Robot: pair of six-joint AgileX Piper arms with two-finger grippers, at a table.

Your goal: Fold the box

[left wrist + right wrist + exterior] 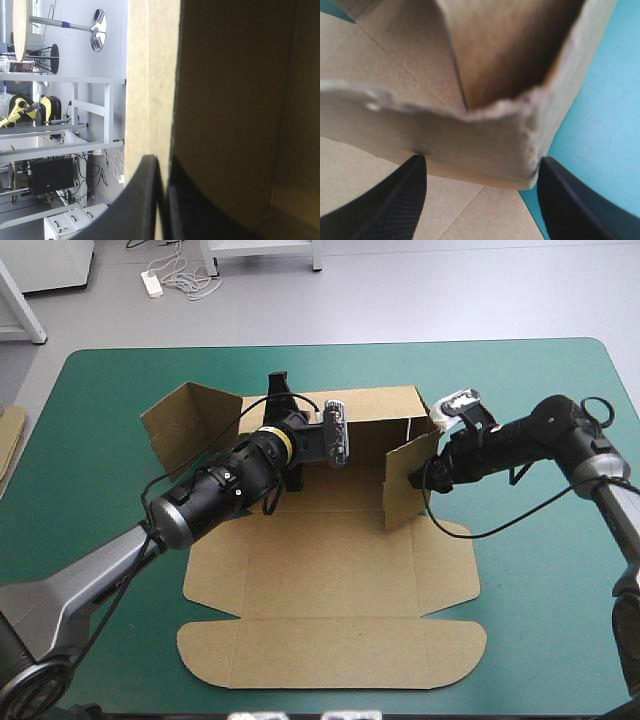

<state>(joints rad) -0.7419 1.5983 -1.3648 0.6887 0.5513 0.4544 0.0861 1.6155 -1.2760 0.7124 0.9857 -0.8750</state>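
The box (330, 580) was spread across the middle of the high view on the teal-green cover (540, 570), its near panels lying flat toward the lower edge of the frame. Its far wall (375, 410) was raised at upper centre, with a left flap (185, 420) stood up at upper left and a right flap (410, 480) stood up right of centre. The left gripper (279, 390) was set at the far wall's top edge. In its wrist view the fingers (145, 200) were all but closed, with board pinched between them. The right gripper (432, 472) was placed just beside the right flap, spread wide with nothing gripped, and the flap's ragged edge was just ahead of the gap. More board (10, 445) was seen at the far left.
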